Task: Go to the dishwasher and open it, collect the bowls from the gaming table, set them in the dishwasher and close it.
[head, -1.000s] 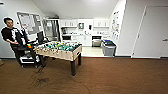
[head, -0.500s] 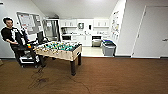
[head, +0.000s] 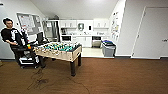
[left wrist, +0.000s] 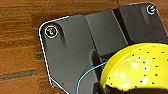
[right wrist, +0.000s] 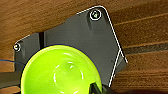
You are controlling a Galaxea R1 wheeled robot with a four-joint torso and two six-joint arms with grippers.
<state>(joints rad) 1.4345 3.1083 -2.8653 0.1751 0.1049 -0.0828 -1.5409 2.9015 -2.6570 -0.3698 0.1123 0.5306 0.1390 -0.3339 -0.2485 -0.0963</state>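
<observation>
Apparently midway: a yellow bowl (left wrist: 136, 68) rides at the left wrist and a green bowl (right wrist: 61, 71) at the right, though neither grip is discernible. The dishwasher (head: 96, 41) stands far beyond the football table (head: 58, 51), bowls unloaded.

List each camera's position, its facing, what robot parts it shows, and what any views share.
Head view: high on the robot, facing forward across the brown floor toward a table-football table and a far kitchen.
Left wrist view: looks down past the dark plate; yellow bowl close.
Right wrist view: likewise; green bowl close.
All share the wood floor.
</observation>
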